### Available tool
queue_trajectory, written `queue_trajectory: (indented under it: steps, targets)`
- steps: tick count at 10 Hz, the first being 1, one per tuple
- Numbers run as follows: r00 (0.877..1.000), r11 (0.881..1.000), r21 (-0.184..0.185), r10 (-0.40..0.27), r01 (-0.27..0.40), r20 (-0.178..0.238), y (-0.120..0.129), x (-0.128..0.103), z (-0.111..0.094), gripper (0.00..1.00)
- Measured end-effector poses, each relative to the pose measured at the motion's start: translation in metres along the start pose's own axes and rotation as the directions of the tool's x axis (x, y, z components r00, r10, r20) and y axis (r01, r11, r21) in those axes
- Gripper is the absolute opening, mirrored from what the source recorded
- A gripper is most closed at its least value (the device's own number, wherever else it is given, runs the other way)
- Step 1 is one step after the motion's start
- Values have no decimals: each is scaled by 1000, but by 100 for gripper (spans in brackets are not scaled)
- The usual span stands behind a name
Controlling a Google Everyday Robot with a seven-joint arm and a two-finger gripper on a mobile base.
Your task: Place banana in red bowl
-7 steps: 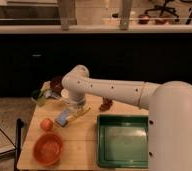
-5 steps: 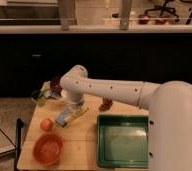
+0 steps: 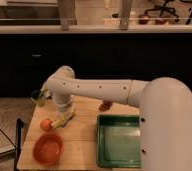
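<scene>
The banana (image 3: 63, 119) is held up off the wooden table (image 3: 81, 136) by the gripper (image 3: 66, 113), at the end of the long white arm (image 3: 99, 91). The gripper is not spread wide but pinching the banana.

The banana is found near the table's left side. A small orange fruit (image 3: 46, 124) sits just beside it, at its 9 o'clock. The red bowl (image 3: 48, 148) is seen at about 7 o'clock from the banana, near the front corner, and nothing is seen inside it. So the banana has not yet been put in.

The arm is stretched across from the right, most likely so the banana can be carried to the bowl. A green tray (image 3: 119, 141) is set at 4 o'clock from the banana, well apart from the bowl. The carry should be made with care, so the orange fruit is not bumped. A short move toward 7 o'clock is needed.
</scene>
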Motion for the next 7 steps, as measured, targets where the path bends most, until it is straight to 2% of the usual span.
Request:
queue_trajectory:
  steps: [2,4,5,7]
  targets:
    - [993,994,-19,-108,109,44,0,-30,2,0]
    - [975,977,-36,-207,211,81,9,-53,3,0]
    - [954,958,-39,-279,285,110,14,-68,4,0]
    - [913,920,-42,-381,390,147,24,-82,4,0]
